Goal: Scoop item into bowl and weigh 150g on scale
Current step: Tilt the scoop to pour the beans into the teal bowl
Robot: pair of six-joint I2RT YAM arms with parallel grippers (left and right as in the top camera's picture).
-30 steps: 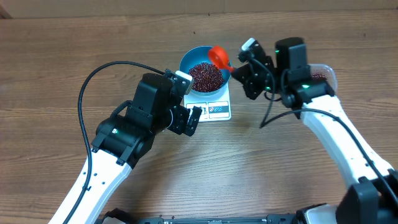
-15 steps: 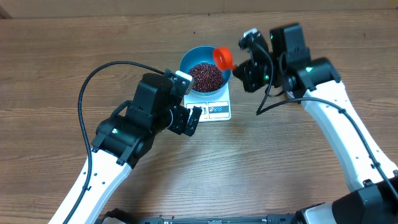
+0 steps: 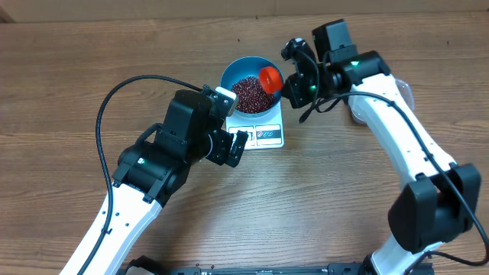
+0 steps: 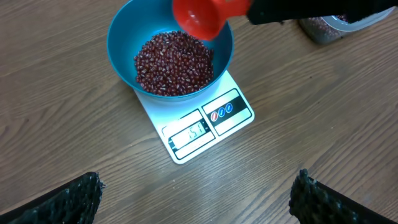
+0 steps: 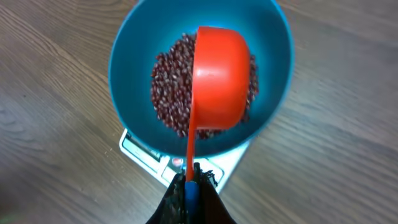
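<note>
Beans (image 4: 174, 62) lie in the bowl (image 4: 124, 31) on the scale (image 4: 205, 124), so additions register. Right end effector (image 5: 189, 186) clenches the tipped scoop (image 5: 221, 78) above them; left end effector (image 4: 196, 196) hangs released.

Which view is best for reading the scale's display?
Left wrist: the scale shows its front panel unobstructed in front of the bowl, though the digits are blurry. Overhead shows it small, with the left arm crowding its front. Right wrist shows only a corner under the bowl, behind the handle of the red scoop.
</note>
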